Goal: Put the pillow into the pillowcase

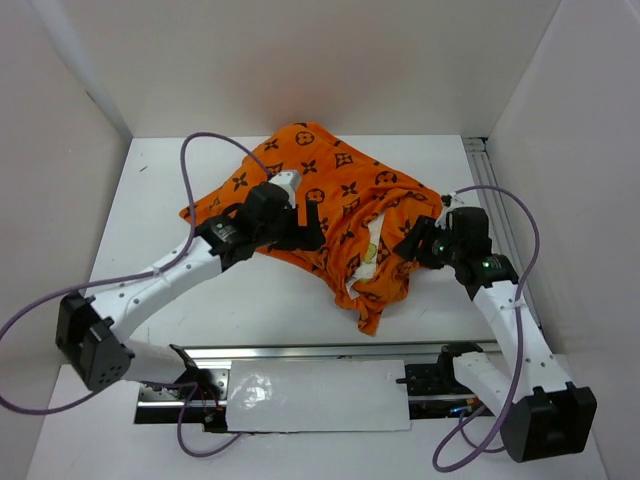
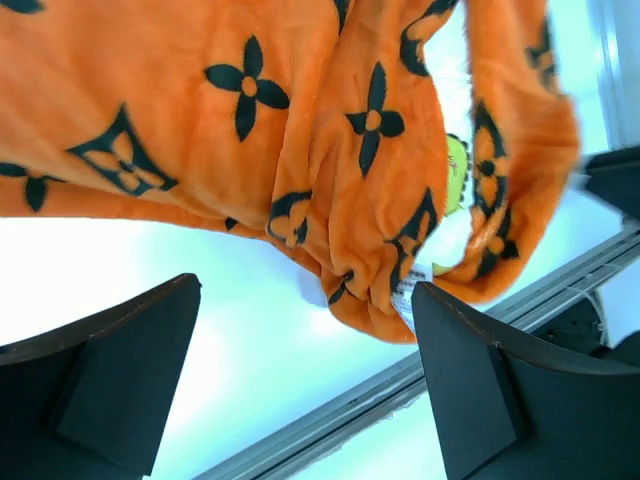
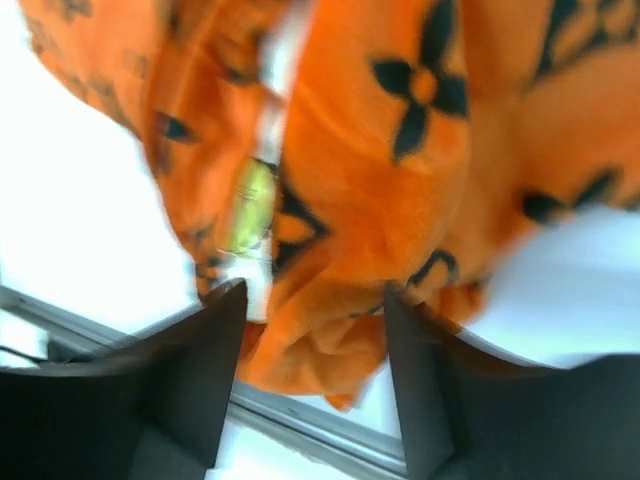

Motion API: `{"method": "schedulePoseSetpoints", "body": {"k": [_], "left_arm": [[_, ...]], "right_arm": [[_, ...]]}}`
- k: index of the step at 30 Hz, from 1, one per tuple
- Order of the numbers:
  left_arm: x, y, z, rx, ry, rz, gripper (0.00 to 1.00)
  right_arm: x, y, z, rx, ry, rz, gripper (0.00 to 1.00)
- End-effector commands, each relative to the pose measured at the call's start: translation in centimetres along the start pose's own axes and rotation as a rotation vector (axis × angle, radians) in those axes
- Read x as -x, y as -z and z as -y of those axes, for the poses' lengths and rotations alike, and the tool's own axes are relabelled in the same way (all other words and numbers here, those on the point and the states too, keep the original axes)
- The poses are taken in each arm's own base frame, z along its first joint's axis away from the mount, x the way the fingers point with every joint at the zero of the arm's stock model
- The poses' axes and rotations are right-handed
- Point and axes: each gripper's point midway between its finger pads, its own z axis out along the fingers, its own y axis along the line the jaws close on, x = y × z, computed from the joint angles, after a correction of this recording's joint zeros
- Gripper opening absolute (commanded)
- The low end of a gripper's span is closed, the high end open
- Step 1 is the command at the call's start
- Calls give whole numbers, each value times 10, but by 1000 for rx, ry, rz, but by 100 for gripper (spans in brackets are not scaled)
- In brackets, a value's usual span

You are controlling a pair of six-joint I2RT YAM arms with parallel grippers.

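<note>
The left hand (image 2: 305, 300) is released; the right hand (image 3: 315, 295) is opening. Better pinch only the pillowcase (image 1: 340, 190) rim ahead, not the pillow (image 2: 456, 172).

We see bright, even light from above. The white table (image 1: 150, 200) shines so hard in both wrist views that it washes out. Shadows are soft. The right wrist view is blurry, and the pillowcase (image 3: 400, 200) looks smeared.
</note>
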Motion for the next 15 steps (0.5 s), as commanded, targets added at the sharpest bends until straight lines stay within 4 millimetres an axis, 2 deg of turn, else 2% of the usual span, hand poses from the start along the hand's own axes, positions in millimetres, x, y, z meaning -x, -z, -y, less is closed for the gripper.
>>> {"method": "schedulePoseSetpoints", "body": {"k": [1, 2, 3, 5, 7, 8, 9, 11, 13, 15], "left_arm": [[-18, 4, -20, 60, -10, -24, 100], [-17, 8, -17, 43, -9, -21, 100], [-23, 7, -19, 43, -9, -38, 100], [-29, -2, -15, 14, -19, -61, 96], [-41, -10, 1, -37, -55, -92, 91], [-46, -12, 10, -66, -88, -99, 86], [-49, -16, 19, -88, -102, -98, 86], [-61, -22, 45, -143, -150, -125, 83], [-57, -25, 66, -185, -175, -118, 80], [-52, -40, 70, -153, -183, -108, 76]], "right_arm": [[-24, -4, 27, -112, -10, -89, 68], [-26, -3, 31, -127, -2, -98, 72], [-25, 2, 30, -132, 4, -80, 72], [-13, 10, 24, -122, 37, -39, 73], [-8, 18, 16, -99, 64, -14, 73], [-5, 20, 13, -85, 78, -10, 71], [-4, 23, 9, -73, 93, -14, 65], [-4, 27, 0, -22, 138, -22, 63], [-1, 29, -6, -3, 177, -27, 56], [7, 31, -21, 34, 219, -13, 50]]}}
